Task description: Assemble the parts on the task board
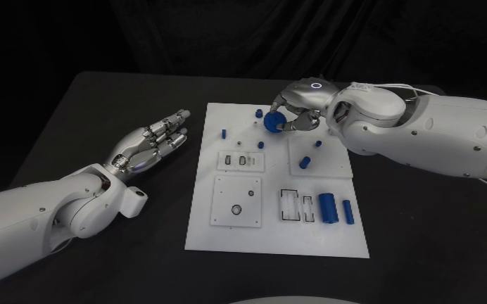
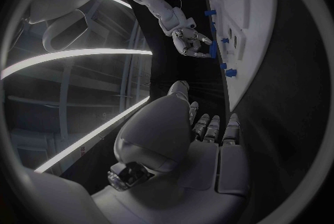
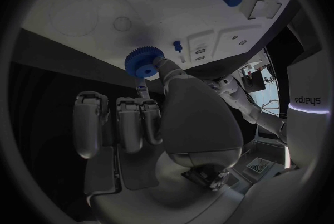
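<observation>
My right hand (image 1: 300, 107) hangs over the far edge of the white board (image 1: 274, 233), and its fingers (image 3: 161, 71) are clamped on a blue gear (image 1: 273, 123). The gear is a small round wheel with fine teeth cut all around its rim and a raised hub at the centre. From the head view it reads as a plain blue disc tucked under my fingers; the right wrist view brings out the teeth and the hub, and shows the gear held just above the board's white face near a small blue peg (image 3: 178, 45). My left hand (image 1: 152, 142) rests above the black desk (image 1: 101, 107) beside the board, touching nothing, fingers stretched out and close together. Nearer me on the board lie a thick blue cylinder (image 1: 328, 207) and a thinner blue rod (image 1: 347, 211), side by side next to rectangular slots.
</observation>
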Robot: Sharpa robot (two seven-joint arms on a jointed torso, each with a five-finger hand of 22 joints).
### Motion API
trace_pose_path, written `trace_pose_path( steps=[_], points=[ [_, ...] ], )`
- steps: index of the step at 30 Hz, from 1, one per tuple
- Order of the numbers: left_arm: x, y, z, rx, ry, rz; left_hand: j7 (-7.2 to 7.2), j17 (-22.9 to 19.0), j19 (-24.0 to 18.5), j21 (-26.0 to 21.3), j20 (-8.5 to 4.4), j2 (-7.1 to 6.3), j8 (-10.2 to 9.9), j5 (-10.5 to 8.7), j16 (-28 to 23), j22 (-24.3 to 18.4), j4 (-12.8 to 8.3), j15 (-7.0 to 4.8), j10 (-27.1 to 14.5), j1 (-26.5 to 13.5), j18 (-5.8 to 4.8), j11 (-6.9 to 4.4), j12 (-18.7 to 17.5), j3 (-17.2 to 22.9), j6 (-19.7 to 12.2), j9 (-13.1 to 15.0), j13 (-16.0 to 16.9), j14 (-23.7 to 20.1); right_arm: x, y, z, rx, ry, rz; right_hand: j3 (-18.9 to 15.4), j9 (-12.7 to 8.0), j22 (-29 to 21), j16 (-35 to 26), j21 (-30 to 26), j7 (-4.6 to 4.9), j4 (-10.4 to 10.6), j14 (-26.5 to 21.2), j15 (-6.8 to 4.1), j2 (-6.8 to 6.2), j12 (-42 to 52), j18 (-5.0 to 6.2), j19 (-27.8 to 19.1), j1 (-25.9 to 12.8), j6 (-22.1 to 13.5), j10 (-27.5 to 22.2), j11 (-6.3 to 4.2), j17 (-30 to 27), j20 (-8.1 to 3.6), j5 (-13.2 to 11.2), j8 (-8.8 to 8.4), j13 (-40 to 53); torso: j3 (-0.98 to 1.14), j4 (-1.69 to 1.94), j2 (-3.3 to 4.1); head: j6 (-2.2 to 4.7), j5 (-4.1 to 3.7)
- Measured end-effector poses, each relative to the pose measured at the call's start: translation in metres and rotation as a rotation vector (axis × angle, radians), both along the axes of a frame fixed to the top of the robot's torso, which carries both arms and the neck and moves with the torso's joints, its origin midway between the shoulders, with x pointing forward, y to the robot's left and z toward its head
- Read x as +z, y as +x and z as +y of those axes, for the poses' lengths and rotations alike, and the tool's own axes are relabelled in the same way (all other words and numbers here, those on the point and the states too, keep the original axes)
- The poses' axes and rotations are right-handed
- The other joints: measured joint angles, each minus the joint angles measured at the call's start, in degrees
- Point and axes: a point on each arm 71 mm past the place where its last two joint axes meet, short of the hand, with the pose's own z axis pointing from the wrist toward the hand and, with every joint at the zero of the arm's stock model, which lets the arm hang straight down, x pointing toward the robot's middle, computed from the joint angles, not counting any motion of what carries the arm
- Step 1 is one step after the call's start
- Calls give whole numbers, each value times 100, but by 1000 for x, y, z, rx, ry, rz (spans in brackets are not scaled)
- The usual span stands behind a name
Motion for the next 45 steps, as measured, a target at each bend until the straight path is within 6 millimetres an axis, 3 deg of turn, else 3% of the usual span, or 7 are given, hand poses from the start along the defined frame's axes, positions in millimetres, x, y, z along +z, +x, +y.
trace_pose_path(
  steps=[11, 28, 29, 30, 32, 37, 45],
  points=[
    [0, 1, -3, -7, -2, 1, 0, -4, 0, 0, 0, 0, 0, 0, 0, -1, 0, 0, 0, 0, 0, 0, 0, 0, 0, 0, 0, 0, 0, 10, 31, 53, -9, -13, -1, 1, 0, 0, 0, -9, 0, 0, 0, -60, 0, 1, 0, -58, -9, 0, 0, 0, 0, -7, 222, -1, 12, 0, 7, -40, -25],
    [-1, 1, -4, -15, -5, 4, -1, -3, 20, 0, 20, 0, 0, 0, 0, -2, 0, 20, 0, 0, 0, 0, 0, 0, 1, 0, 5, 20, -3, 21, 45, 60, -40, -3, 91, 2, 0, 0, -81, -56, 40, 0, 0, -58, 0, 0, 0, -54, -228, 0, 0, 0, 0, -114, 354, -2, 7, 18, 7, -79, -60],
    [-1, 1, -4, -15, -5, 4, -1, -3, 20, 0, 20, 0, 0, 0, 0, -2, 0, 20, 0, 0, 0, 0, 0, 0, 1, 0, 5, 20, -3, 22, 45, 59, -43, 0, 116, 14, 0, 0, -101, -52, 60, 0, 0, -57, 0, 0, 0, -54, -307, 0, 0, 0, 0, -149, 315, -2, 7, 18, 7, -79, -55],
    [-1, 1, -4, -16, -5, 4, -1, -2, 20, 0, 20, 0, 0, 0, 0, -2, 0, 20, 0, 0, 0, 0, 0, 0, 1, 0, 5, 20, -3, 22, 45, 58, -46, 2, 127, 400, 0, -2, -114, -41, 62, 0, 0, -57, 0, 0, 0, -54, -354, 0, 0, 0, 0, -150, 241, -2, 7, 16, 7, -85, -53],
    [-1, 1, -4, -16, -5, 5, -1, -2, 20, 0, 20, 0, 0, 0, 0, 0, 0, 24, 8, 0, -1, 13, 0, 0, 1, 0, 5, 16, -4, 22, 45, 58, -52, 8, 163, 762, -1, -52, -151, -47, 65, 0, 0, -56, 0, 0, 0, -53, -449, 0, 0, 0, 0, -181, 106, -2, 7, 15, 7, -91, -52],
    [-1, 1, -4, -16, -5, 5, -1, -1, 20, 0, 20, 0, 0, 0, 0, 4, 0, 40, 0, 0, 0, 42, 0, 0, 1, 0, 5, -1, -7, 22, 47, 58, -63, 22, 193, 789, 0, -89, -224, -41, 80, 0, 0, -45, 0, 1, 0, -42, -557, 0, 0, 0, 0, -239, -74, -2, 7, 10, 4, -104, -52],
    [-1, 1, -4, -18, -5, 6, -1, 0, 19, 0, 21, 0, 0, 0, 0, 3, 16, 40, 0, 0, -1, 41, 0, 16, 1, 0, 4, 0, -8, 23, 46, 54, -76, 34, 199, 731, -1, -140, -269, -37, 86, 0, 0, -90, 0, 1, -21, -88, -595, 0, 0, 0, 21, -254, -79, -2, 7, 5, 2, -122, -52]
  ],
)
